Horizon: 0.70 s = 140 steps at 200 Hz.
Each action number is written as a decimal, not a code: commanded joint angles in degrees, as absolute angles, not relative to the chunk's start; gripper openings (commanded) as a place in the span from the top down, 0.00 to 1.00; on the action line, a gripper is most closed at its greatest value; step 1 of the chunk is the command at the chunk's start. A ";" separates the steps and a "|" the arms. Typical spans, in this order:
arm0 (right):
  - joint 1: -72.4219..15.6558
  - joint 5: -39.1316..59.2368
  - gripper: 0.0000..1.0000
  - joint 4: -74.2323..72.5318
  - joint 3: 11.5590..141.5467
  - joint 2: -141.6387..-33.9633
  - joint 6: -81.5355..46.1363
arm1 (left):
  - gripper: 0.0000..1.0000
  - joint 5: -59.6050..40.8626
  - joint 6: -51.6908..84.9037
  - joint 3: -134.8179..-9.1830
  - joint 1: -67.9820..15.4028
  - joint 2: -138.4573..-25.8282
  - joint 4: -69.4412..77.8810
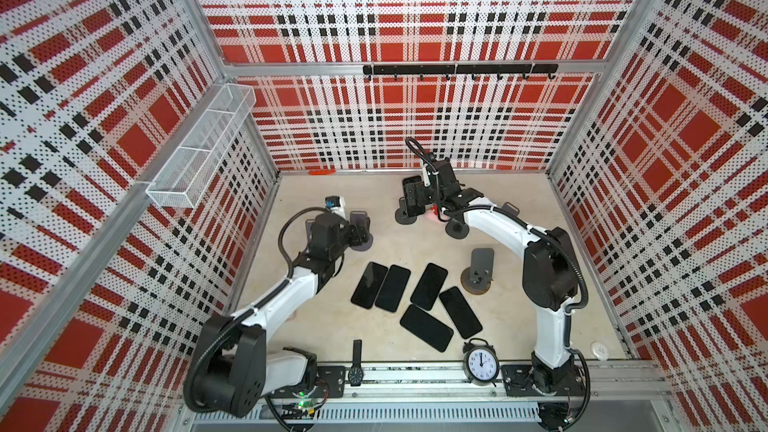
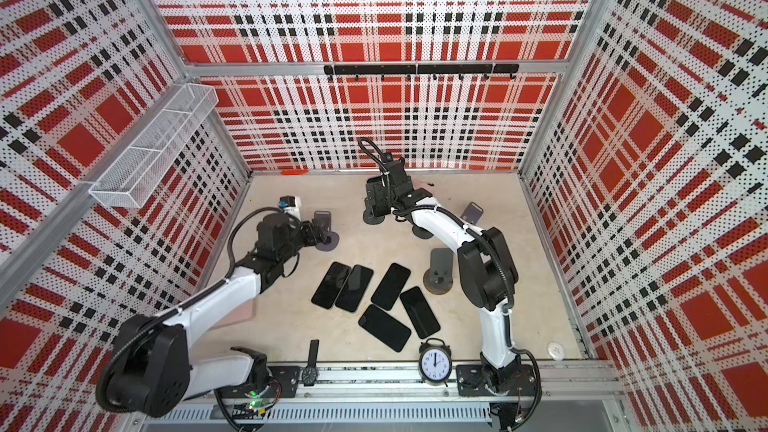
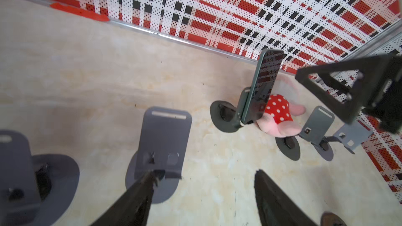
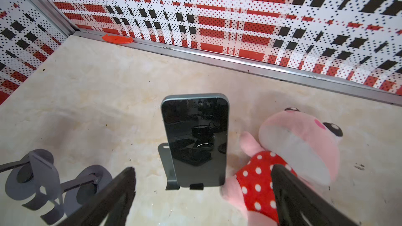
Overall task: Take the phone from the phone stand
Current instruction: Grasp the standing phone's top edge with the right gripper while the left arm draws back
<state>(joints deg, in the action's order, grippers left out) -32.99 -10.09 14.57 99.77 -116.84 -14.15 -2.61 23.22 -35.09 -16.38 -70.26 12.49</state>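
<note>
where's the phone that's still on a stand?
In the right wrist view the phone stands upright on its stand near the back wall, mid-table, with the plush toy close beside it and the open right gripper facing it.

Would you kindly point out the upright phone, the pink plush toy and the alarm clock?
phone (image 4: 195, 140): right wrist view, middle of its dark screen.
pink plush toy (image 4: 300, 146): right wrist view, its pale muzzle.
alarm clock (image 1: 481, 363): in a top view, centre of its dial.
</note>
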 commanded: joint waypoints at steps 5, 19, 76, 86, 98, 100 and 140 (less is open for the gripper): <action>-32.87 -10.36 0.00 14.79 105.81 -120.96 -11.69 | 0.24 -0.13 26.54 -28.84 -17.13 -64.52 21.53; -32.87 -10.19 0.00 14.27 107.30 -122.60 -10.95 | 0.23 1.10 26.70 -24.95 -17.31 -62.09 23.78; -32.82 -15.42 0.00 18.24 116.38 -129.97 -6.04 | 0.15 9.53 24.27 -16.29 -19.05 -56.84 31.87; -32.82 -14.49 0.00 19.25 117.69 -130.91 -6.26 | 0.15 11.06 23.26 -15.79 -19.24 -56.28 32.38; -32.78 -13.31 0.00 19.77 118.80 -131.38 -7.09 | 0.15 11.71 22.56 -15.43 -19.34 -55.55 32.52; -32.83 -13.19 0.00 19.77 118.89 -131.46 -7.11 | 0.15 11.70 22.45 -15.39 -19.34 -55.37 32.52; -32.73 -12.26 0.00 19.42 119.31 -131.94 -7.56 | 0.15 13.05 21.53 -14.08 -20.09 -52.83 32.70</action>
<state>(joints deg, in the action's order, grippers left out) -32.97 -12.95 18.79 117.56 -131.15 -8.21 10.63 23.44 -15.35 -19.51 -54.33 30.33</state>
